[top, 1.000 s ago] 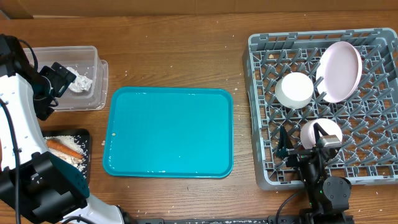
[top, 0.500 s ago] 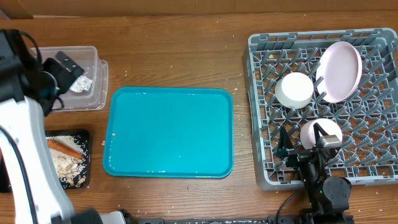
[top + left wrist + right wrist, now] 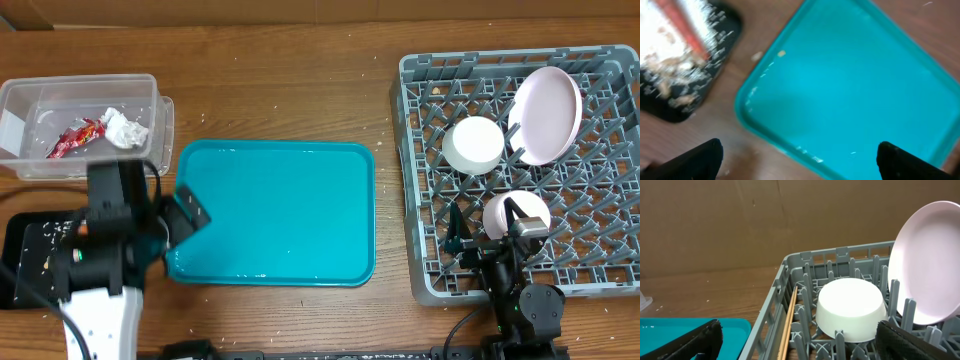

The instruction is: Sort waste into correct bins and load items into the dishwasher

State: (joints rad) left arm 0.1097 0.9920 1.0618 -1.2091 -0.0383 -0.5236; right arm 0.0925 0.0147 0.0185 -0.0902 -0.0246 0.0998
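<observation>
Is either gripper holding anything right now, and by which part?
Nothing is held. The left gripper is open and empty above the teal tray; the right gripper is open and empty at the dish rack.

Top-down overhead; close, oblique wrist views

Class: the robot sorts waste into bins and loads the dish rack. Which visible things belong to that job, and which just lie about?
Job: red wrapper, tissue, clear tub, black tray, plate, bowl, cup, chopsticks, dish rack.
Lying about: teal tray.
</observation>
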